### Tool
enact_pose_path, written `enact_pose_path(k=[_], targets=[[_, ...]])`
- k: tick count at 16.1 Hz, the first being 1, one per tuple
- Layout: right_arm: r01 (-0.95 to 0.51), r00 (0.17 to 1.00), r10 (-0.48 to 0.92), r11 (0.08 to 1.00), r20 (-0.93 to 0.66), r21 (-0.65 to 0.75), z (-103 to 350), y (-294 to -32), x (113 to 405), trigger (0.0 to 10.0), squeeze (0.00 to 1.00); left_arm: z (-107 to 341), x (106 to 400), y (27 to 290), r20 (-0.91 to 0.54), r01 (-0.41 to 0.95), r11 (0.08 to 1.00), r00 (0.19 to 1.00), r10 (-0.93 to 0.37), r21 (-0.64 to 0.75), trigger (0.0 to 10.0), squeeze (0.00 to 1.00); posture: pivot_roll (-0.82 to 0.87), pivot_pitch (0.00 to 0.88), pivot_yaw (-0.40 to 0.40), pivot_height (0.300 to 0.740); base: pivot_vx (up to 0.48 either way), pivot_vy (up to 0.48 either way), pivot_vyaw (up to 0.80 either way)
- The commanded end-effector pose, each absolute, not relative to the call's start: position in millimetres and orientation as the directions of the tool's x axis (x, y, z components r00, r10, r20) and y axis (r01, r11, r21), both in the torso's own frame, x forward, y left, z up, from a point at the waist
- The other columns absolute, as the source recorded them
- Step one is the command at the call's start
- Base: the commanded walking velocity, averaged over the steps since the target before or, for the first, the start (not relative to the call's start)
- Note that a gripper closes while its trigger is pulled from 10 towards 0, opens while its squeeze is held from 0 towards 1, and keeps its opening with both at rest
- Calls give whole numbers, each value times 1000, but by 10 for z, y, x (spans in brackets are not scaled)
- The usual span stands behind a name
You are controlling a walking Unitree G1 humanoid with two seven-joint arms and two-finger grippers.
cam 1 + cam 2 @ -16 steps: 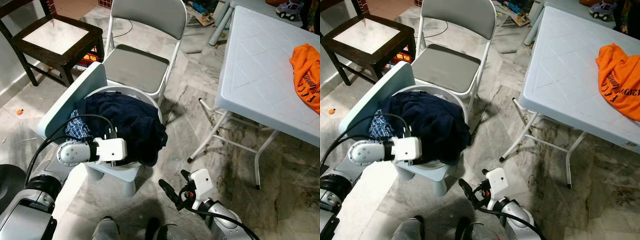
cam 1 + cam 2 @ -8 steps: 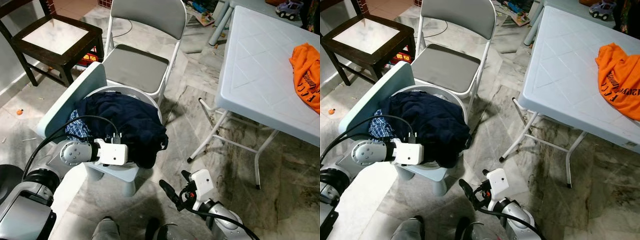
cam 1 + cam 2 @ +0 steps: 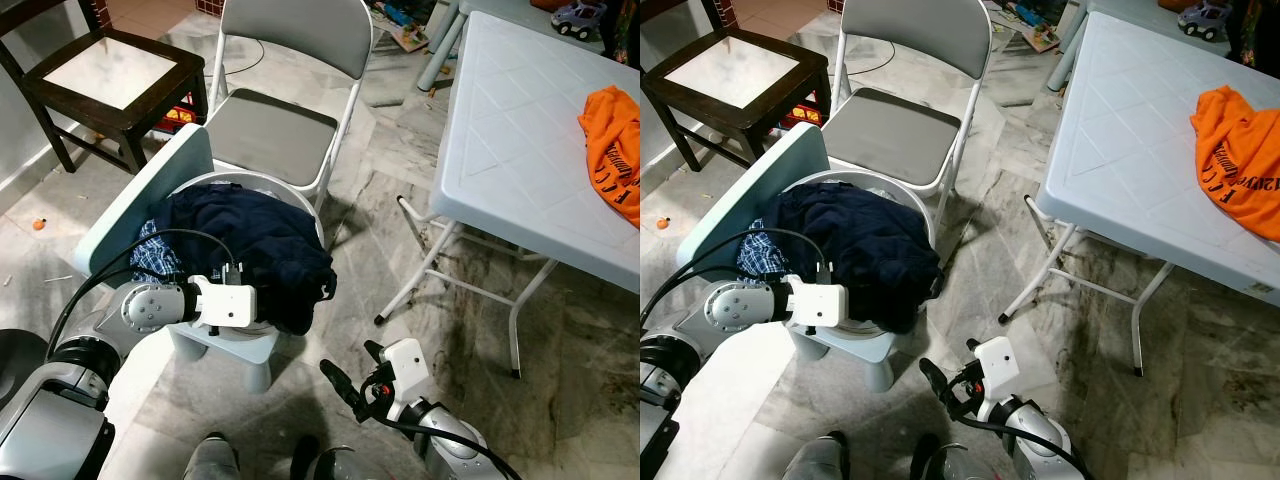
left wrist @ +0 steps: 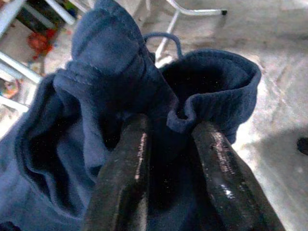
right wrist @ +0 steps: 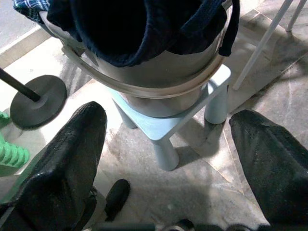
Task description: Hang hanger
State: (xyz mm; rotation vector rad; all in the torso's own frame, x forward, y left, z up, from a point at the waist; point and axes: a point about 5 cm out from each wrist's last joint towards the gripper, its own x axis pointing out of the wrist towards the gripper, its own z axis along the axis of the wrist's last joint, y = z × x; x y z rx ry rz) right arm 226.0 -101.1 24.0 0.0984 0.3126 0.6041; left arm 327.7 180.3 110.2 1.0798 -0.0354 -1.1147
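No hanger is in sight. A navy garment (image 3: 255, 240) is heaped in a white laundry basket (image 3: 300, 195) that stands on a pale blue stool (image 3: 245, 350). My left gripper (image 4: 171, 130) is at the basket's near side, shut on a folded hem of the navy garment (image 4: 120, 82). From the head, its white wrist block sits against the cloth and the fingers are buried in it. My right gripper (image 3: 347, 370) hangs low over the floor to the right of the stool. It is open with nothing in it, its fingers (image 5: 72, 144) spread wide.
The stool's pale blue backrest stands on the basket's left, and a checked cloth (image 3: 155, 255) lies beside the navy one. A grey folding chair (image 3: 275, 130) stands behind, a dark wooden chair (image 3: 110, 70) at far left. An orange garment (image 3: 612, 140) lies on the white folding table (image 3: 520, 130) at right.
My left gripper dipped slightly and closed, staying on the garment's near edge. A drawstring loop now shows at the cloth's right side. The right arm has hardly moved.
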Motion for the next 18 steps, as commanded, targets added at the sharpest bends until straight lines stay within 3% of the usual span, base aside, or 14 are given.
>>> enact_pose_path(k=[1,8,15,18], targets=[[-524,789,551,835,-272,171,236,-1095,2250,10000,0,1183,3316,1748,-415,665,39,509,-754,746,0,0,280,222,-193,740,0,0,0],[-527,787,553,833,-273,168,240,-1101,2253,10000,0,1487,3425,1657,-172,518,206,590,-789,831,0,0,282,227,-200,740,0,0,0],[-527,788,552,834,-274,163,240,-1118,2280,10000,0,1630,3449,1526,0,437,332,605,-796,836,0,0,292,212,-201,740,0,0,0],[-514,803,535,844,-261,149,265,-1152,2330,10000,0,1852,3509,1390,158,372,455,608,-778,809,0,0,298,196,-204,740,0,0,0]])
